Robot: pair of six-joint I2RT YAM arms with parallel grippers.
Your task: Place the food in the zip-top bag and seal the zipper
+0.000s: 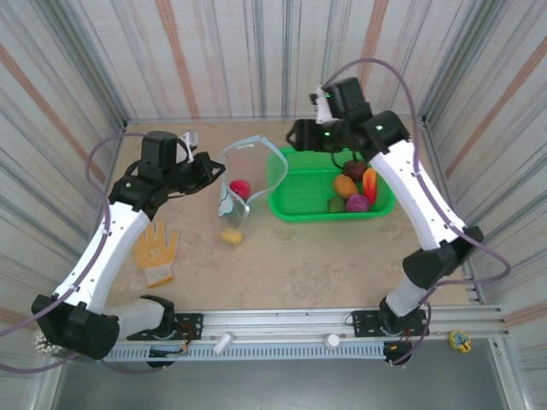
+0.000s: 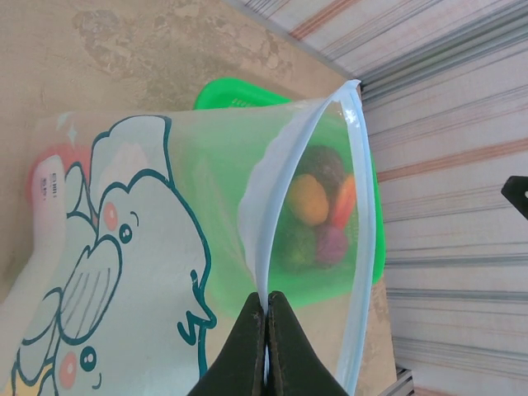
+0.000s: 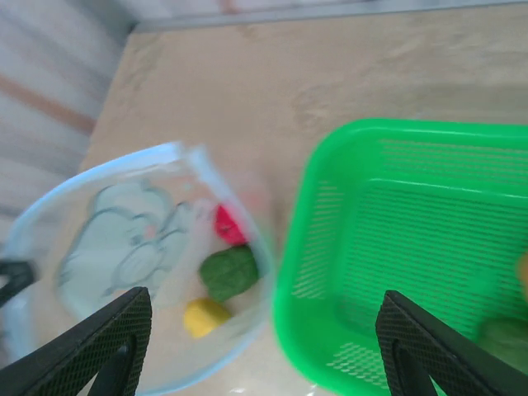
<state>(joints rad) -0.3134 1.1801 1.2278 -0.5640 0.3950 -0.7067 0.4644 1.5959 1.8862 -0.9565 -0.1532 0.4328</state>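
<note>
My left gripper (image 2: pixel 266 301) is clamped on the zip-top bag's (image 2: pixel 148 247) pale blue zipper (image 2: pixel 254 231), and the mouth stands wide. My right gripper (image 3: pixel 264 299) hangs spread open above the bag's edge and the green basket (image 3: pixel 412 125).

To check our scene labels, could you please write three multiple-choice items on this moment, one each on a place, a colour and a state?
1. Where does the yellow glove lie?
A) hanging on the back wall
B) on the table
C) on the front rail

2. What colour is the mesh basket?
A) green
B) blue
C) white

3. How is the mouth of the zip-top bag?
A) zipped shut
B) open, its rim pinched by the left hand
C) folded flat

Key:
1 B: the glove lies flat on the bare tabletop.
2 A: the basket's rim and walls are bright green.
3 B: the pale blue zipper gapes wide, and the left hand is closed on it.
</note>
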